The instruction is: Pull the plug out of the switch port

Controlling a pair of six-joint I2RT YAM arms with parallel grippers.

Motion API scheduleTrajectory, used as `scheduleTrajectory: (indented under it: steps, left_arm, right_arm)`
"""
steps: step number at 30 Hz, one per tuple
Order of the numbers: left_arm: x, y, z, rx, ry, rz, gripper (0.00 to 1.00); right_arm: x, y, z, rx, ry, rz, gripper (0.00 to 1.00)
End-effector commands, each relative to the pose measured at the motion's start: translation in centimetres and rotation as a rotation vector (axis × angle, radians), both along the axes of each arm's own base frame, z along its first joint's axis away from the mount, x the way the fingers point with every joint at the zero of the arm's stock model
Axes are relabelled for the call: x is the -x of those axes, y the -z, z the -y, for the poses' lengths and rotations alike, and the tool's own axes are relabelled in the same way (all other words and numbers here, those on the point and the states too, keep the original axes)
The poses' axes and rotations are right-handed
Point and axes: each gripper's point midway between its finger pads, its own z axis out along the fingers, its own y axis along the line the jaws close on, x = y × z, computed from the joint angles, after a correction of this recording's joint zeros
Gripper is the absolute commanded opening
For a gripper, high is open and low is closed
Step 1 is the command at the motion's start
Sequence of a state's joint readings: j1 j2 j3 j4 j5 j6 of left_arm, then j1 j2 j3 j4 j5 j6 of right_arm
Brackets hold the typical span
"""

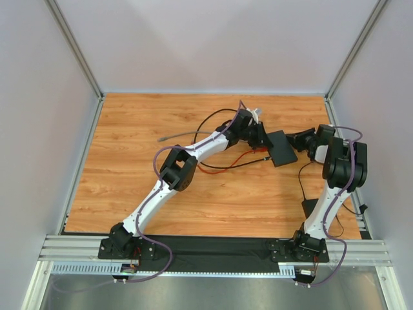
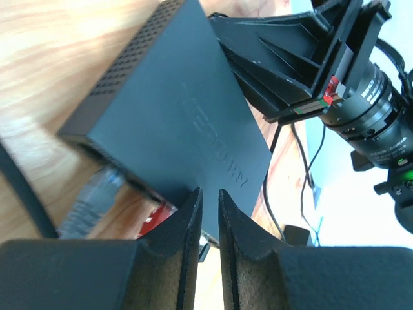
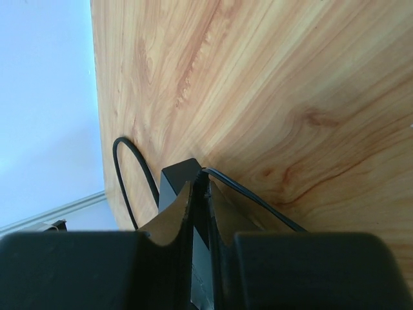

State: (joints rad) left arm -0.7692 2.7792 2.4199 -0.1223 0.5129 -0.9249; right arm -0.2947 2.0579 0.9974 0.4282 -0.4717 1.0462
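The switch (image 1: 282, 147) lies at about 2 o'clock from the middle of the table. The right gripper (image 3: 199, 188) pinches the thin black cord at its edge. The left gripper (image 2: 208, 195) has its fingers almost together, and I cannot tell if they hold anything. The grey plug (image 2: 97, 188) sits at 8 o'clock of the switch. I think the left gripper should grab the plug itself and pull straight out, while the right one holds the box firm.

One wooden worktop (image 1: 129, 168) carries one flat matte-black rectangular switch (image 1: 282, 148) and one small black power brick (image 1: 310, 206). There are two white-and-black robot arms, a left arm (image 1: 171, 171) and a right arm (image 1: 339, 165). The wiring comes to one grey cable (image 1: 181, 134), one pale translucent plug (image 2: 90, 194), one red cable (image 1: 245, 155), and black cords too tangled to count.
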Motion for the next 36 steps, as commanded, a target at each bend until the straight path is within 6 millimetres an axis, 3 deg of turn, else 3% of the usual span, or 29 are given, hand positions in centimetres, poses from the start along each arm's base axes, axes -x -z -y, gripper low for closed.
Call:
scheduleTrajectory:
  steps: [1,7,11,17,25,27,30,31,32,33,34,35,36]
  left_arm:
    - [0.3,3.0,-1.1,-0.063,-0.016,-0.119,0.24]
    - [-0.1,2.9,-1.5,-0.069,-0.012,-0.116,0.18]
    - [-0.1,2.9,-1.6,-0.074,-0.009,-0.110,0.18]
    - [-0.3,2.8,-1.8,-0.073,-0.009,-0.113,0.19]
    - [-0.7,2.8,-2.3,-0.074,-0.008,-0.101,0.19]
    - [-0.9,1.8,-2.0,-0.032,0.005,-0.079,0.18]
    - [-1.2,-0.5,-2.1,-0.024,0.005,0.000,0.18]
    - [-0.9,0.5,-2.9,-0.062,0.010,0.026,0.19]
    - [-1.4,-2.7,-2.9,-0.032,-0.001,0.103,0.22]
    - [-1.8,-3.2,-3.3,-0.042,-0.028,0.144,0.24]
    - [-1.6,-2.4,-3.9,-0.075,-0.022,0.175,0.28]
    - [-1.7,-4.0,-3.9,-0.066,-0.022,0.224,0.32]
    - [-1.6,-4.2,-3.8,-0.073,-0.016,0.246,0.34]
  right_arm:
    - [-0.7,0.7,1.6,0.049,0.100,-0.044,0.00]
    - [-0.4,1.2,1.7,-0.027,0.173,-0.063,0.00]
    - [-0.1,0.9,2.3,-0.031,0.235,-0.053,0.00]
    - [0.9,1.9,3.3,-0.018,0.323,-0.097,0.00]
    - [0.6,2.4,3.0,-0.038,0.334,-0.081,0.00]
    - [-1.0,1.1,2.5,0.025,0.252,-0.015,0.00]
    - [-0.9,1.3,0.8,0.013,0.187,-0.014,0.00]
    - [-0.9,0.9,0.5,0.014,0.175,0.009,0.00]
    - [-1.0,0.6,0.4,0.017,0.162,0.024,0.00]
    - [-0.8,0.6,0.3,0.027,0.147,0.023,0.00]
    - [-0.9,0.3,0.1,0.028,0.131,0.030,0.00]
    - [-0.9,0.2,-0.1,0.034,0.120,0.037,0.00]
    - [-0.8,-0.1,-0.2,0.036,0.107,0.046,0.00]
